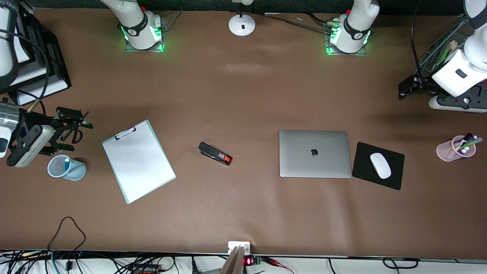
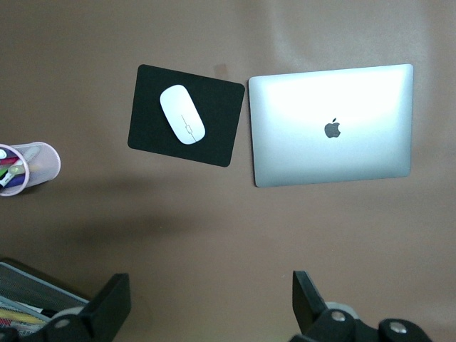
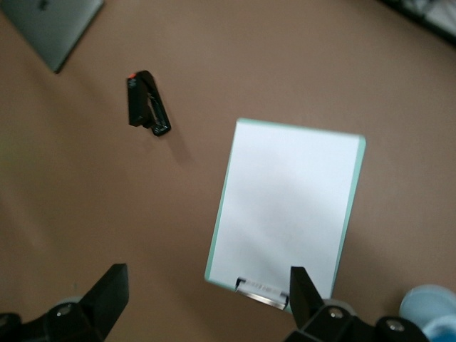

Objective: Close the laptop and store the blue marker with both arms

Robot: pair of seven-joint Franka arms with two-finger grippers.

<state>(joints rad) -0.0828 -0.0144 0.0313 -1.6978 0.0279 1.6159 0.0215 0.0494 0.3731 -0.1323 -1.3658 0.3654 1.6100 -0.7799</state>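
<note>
Silver-grey laptop [image 1: 315, 153] shut (dark apple logo); marker in blue cup [image 1: 67, 168].

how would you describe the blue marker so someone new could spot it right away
Start at the clipboard with white paper, then look toward the right arm's end of the table to the pale blue mesh cup. The blue marker stands inside it, slim and bright blue, the only pen there, unlike the mixed pens in the pink cup.

Both arms [image 1: 357, 23] were glossy white with dark grey joint bands, standing on bases glowing green. Each tool [image 2: 210, 306] was matte black, with angular fingers [image 2: 107, 306] and small silver screws.
</note>
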